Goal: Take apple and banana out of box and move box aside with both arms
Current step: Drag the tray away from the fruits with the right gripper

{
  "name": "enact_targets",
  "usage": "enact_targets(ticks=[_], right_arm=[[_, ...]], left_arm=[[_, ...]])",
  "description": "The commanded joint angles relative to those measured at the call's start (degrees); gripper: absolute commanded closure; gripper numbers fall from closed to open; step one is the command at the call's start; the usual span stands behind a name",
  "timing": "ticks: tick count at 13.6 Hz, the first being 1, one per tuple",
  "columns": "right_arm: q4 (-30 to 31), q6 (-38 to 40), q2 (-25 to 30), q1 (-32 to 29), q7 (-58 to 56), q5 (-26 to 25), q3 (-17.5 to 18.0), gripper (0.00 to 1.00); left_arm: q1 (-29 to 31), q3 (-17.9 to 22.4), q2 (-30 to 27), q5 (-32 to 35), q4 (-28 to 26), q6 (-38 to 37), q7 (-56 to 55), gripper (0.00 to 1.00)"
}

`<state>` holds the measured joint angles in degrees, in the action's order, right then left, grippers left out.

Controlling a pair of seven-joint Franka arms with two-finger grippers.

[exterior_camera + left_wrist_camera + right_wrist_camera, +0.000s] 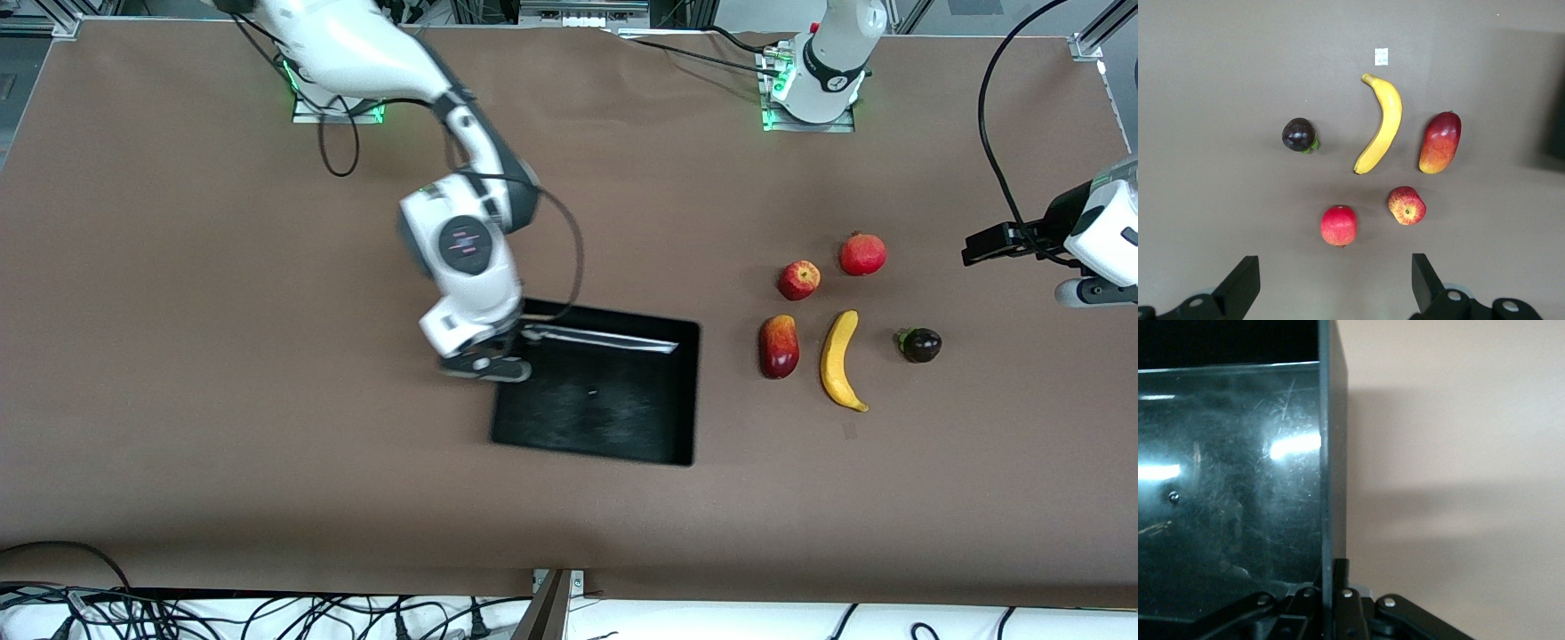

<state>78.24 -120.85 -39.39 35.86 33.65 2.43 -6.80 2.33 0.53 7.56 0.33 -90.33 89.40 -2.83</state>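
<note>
Brown tabletop, box empty. Right gripper is pinched shut on the box wall at the right-arm end, wall running straight out from the jaws. Left gripper hangs wide open, holding nothing, over bare table beside the fruit. Apple and banana lie outside, toward 3 o'clock of the box, banana's long axis 12-to-6. My read: open table at 9 and 6 o'clock for the slide.

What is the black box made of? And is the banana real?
The box looks like hard, glossy black plastic: its scratched inside mirrors the lights. The banana is smooth, even yellow with no spots, so it may be a plastic toy; the pictures can't settle that.
</note>
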Motion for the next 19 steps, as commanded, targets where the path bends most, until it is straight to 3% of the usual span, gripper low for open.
enact_targets(ticks=[1,4,9,13,17,18,19], right_arm=[[2.26,5.61,5.98,-7.8,-12.43,0.56,1.17,1.0],[8.13,6.77,10.55,-15.62,-23.95,1.17,1.17,1.0],[23.06,4.58,18.2,-24.07,-32.06,1.27,1.08,1.0],[38.62,-8.84,22.34,-26.55,-35.66,1.27,-1.37,1.0],[45.06,-16.6,21.9,-26.55,-35.94,1.62,-1.64,1.0],[45.07,-16.35,21.99,-26.55,-35.94,1.62,-1.64,0.8],[44.89,-16.26,21.99,-26.55,-35.94,1.62,-1.55,0.19]], left_arm=[[0.04,-0.18,-0.18,-1.04,-0.02,0.34,0.54,0.0],[-0.31,-0.36,0.26,-1.12,-0.2,2.09,0.54,0.0],[-0.58,-0.45,0.88,-1.04,-0.02,2.36,1.25,0.0],[-0.23,-1.94,0.96,-1.47,0.06,1.57,1.33,0.0],[-1.1,-2.03,1.84,-0.6,0.06,4.11,1.25,0.0],[-1.19,-2.03,2.1,-0.6,0.06,4.38,1.25,0.0],[-1.19,-2.03,2.19,-0.68,0.06,4.38,1.25,0.0]])
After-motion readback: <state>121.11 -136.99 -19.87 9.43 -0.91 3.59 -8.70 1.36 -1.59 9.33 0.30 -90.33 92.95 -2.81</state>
